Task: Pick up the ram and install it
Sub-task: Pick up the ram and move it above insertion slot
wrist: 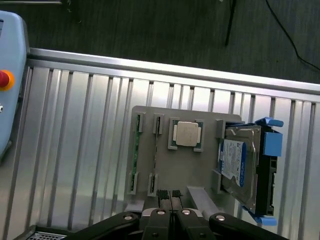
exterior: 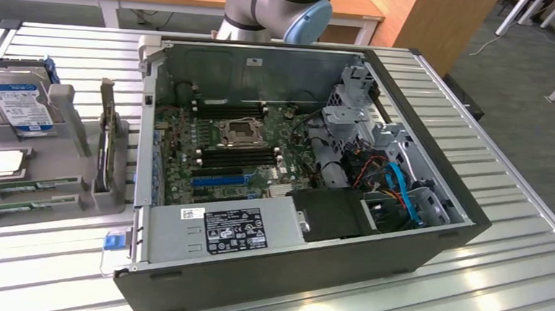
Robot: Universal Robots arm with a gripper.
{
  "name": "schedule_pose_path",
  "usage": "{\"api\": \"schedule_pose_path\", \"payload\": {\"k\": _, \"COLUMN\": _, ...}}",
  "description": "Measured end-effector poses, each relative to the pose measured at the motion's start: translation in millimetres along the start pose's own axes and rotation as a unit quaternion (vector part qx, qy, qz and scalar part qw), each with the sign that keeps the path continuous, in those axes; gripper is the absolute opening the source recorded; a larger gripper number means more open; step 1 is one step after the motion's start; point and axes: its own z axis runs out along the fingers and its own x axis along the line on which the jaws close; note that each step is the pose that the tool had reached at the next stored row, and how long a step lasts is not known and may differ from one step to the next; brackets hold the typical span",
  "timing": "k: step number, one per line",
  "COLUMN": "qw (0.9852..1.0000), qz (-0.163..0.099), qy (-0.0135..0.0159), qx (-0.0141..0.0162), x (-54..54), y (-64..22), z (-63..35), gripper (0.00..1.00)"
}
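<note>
Ram (exterior: 27, 184) lies at the exterior view's left, a thin green stick resting in the low front part of a grey holder (exterior: 102, 192) on the slatted counter (exterior: 505, 213), with a second stick like it just beside. On the same holder sit a hard drive (exterior: 15, 103) and a processor chip (exterior: 5, 162), and an upright card (exterior: 105, 134) stands along the side nearest the computer case (exterior: 348, 268).

Further to the right, the case lies open on its side. On the motherboard (exterior: 285, 120) I can see dark memory slots (exterior: 239, 155) on either side of the processor socket, and a blue slot (exterior: 220, 181) below them. None of the memory slots is filled.

In the wrist view the gripper (wrist: 169, 194) hangs over the holder with its fingertips pressed together and nothing between them. It is near the ram (wrist: 135, 157) but apart from it.

To my eye the pickup has not begun: this is the approach, and the stick lies untouched in its cradle. A grasp would call for the jaws to part first and then line up across the stick's thin faces, somewhere near its middle, so it lifts level. The stick is slim and sits close to its neighbour, so there is little room for a stray finger.
</note>
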Motion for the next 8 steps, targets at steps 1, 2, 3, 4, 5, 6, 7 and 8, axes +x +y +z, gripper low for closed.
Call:
{"api": "schedule_pose_path", "payload": {"k": 1, "qw": 1.0000, "qz": 0.002, "qy": -0.0001, "qx": 0.0000, "x": 0.0, "y": 0.0, "z": 0.0, "gripper": 0.10}}
{"api": "schedule_pose_path", "payload": {"k": 2, "qw": 1.0000, "qz": 0.004, "qy": -0.0003, "qx": -0.0001, "x": 0.0, "y": 0.0, "z": 0.0, "gripper": 0.10}}
{"api": "schedule_pose_path", "payload": {"k": 3, "qw": 1.0000, "qz": 0.006, "qy": -0.0004, "qx": -0.0001, "x": 0.1, "y": 0.0, "z": 0.0, "gripper": 0.10}}
{"api": "schedule_pose_path", "payload": {"k": 4, "qw": 1.0000, "qz": 0.008, "qy": -0.0005, "qx": -0.0001, "x": 0.1, "y": 0.0, "z": 0.0, "gripper": 0.10}}
{"api": "schedule_pose_path", "payload": {"k": 5, "qw": 1.0000, "qz": 0.008, "qy": -0.0005, "qx": -0.0001, "x": 0.1, "y": 0.0, "z": 0.0, "gripper": 0.10}}
{"api": "schedule_pose_path", "payload": {"k": 6, "qw": 1.0000, "qz": 0.008, "qy": -0.0005, "qx": -0.0001, "x": 0.1, "y": 0.0, "z": 0.0, "gripper": 0.10}}
{"api": "schedule_pose_path", "payload": {"k": 7, "qw": 1.0000, "qz": 0.008, "qy": -0.0005, "qx": -0.0001, "x": 0.1, "y": 0.0, "z": 0.0, "gripper": 0.10}}
{"api": "schedule_pose_path", "payload": {"k": 8, "qw": 1.0000, "qz": 0.008, "qy": -0.0005, "qx": -0.0001, "x": 0.1, "y": 0.0, "z": 0.0, "gripper": 0.10}}
